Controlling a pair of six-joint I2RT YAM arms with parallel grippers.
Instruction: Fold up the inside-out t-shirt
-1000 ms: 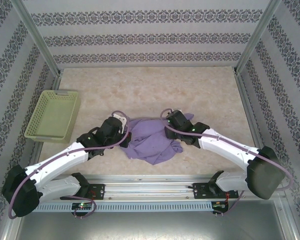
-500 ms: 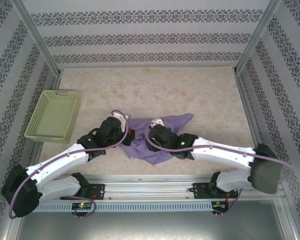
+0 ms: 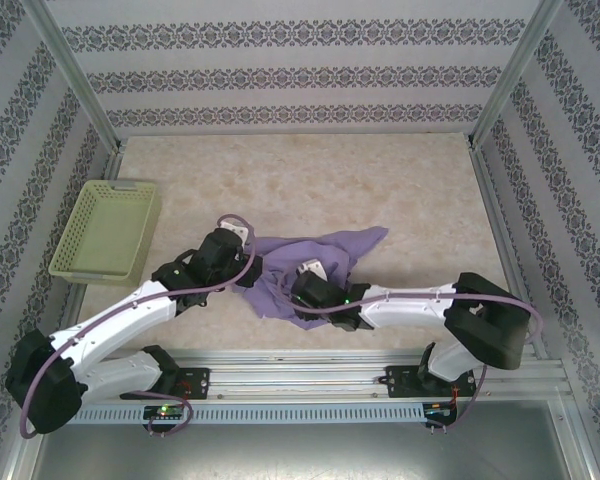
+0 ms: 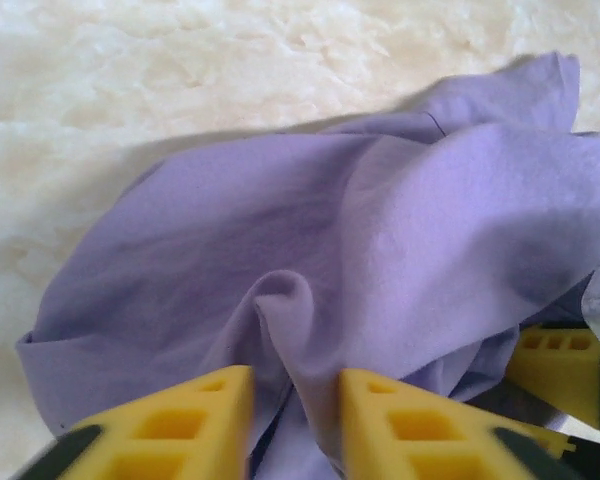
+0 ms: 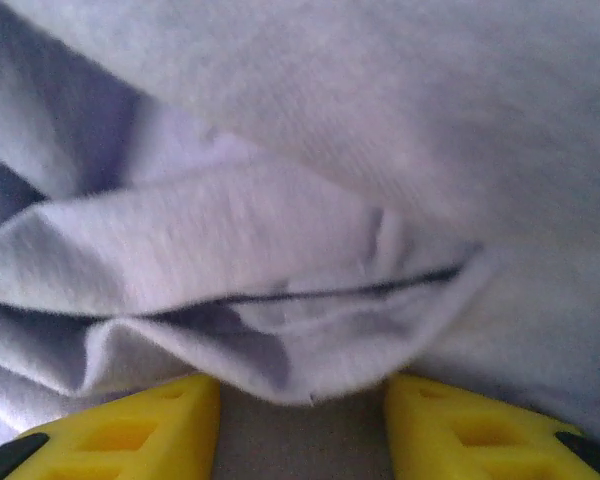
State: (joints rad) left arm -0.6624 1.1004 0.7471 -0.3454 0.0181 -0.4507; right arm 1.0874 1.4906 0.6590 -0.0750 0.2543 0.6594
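High fixed view down over the table (image 3: 420, 190), both wrist views close on the same t-shirt (image 3: 350, 245)

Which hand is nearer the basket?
Left hand, at the t-shirt's left edge toward the yellow-green basket; the right hand, at its near edge, is farther off.

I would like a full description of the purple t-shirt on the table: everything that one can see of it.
The t-shirt is lavender-purple, of soft matte knit cloth, with no lettering in sight. It lies crumpled, not folded, in a loose heap on the beige table, towards the near edge, between the two arms. One pointed end reaches away to the right. A raised fold stands between the jaws of the left hand. A stitched hem lies just ahead of the open right hand.
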